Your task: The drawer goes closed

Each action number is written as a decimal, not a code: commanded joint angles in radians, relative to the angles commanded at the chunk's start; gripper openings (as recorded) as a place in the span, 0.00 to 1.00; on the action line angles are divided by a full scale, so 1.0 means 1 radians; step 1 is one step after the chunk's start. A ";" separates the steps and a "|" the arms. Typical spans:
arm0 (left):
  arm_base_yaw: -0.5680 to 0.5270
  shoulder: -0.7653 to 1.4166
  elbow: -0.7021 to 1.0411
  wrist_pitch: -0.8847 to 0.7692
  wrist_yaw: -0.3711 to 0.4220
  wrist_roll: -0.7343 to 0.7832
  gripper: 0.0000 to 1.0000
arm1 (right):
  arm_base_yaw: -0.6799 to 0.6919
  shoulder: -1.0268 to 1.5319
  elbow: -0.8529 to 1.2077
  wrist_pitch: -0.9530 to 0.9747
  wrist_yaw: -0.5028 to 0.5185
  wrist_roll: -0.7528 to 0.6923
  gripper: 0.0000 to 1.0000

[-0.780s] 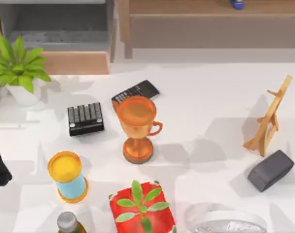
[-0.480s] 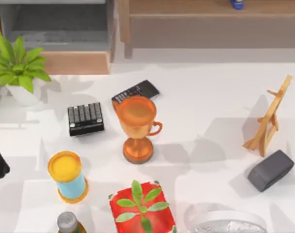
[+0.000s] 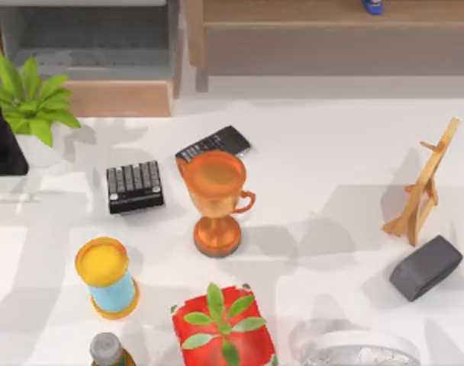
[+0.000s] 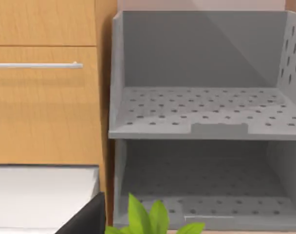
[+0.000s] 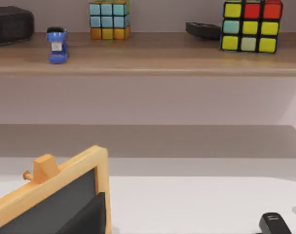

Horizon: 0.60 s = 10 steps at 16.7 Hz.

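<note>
The drawer sits pulled out at the far left of the worktop, its grey walls and speckled floor exposed and its light-tan front panel facing the clutter. In the left wrist view the drawer appears as the lower grey perforated compartment, with another perforated grey tray above it and a wooden cabinet front with a thin bar handle beside it.

A dark part of the left arm enters at the top view's left edge, just beside the potted plant; whether the left end effector is released or clenched cannot be told. That plant in its white pot stands directly in front of the drawer's left corner, and its green leaves rise before the drawer in the left wrist view.

Nearer the middle lie a black keypad, a dark calculator and an orange trophy cup. Closer to the near edge stand a yellow-topped blue can, a bottle and a red box with a plant. A small wooden easel and a grey block are well apart on the right.

The long wooden shelf carries a small blue object; the right wrist view shows it along with two colour cubes. The right end effector's state cannot be told.
</note>
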 joint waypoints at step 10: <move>-0.091 0.211 0.152 0.060 -0.093 0.004 1.00 | 0.000 0.000 0.000 0.000 0.000 0.000 1.00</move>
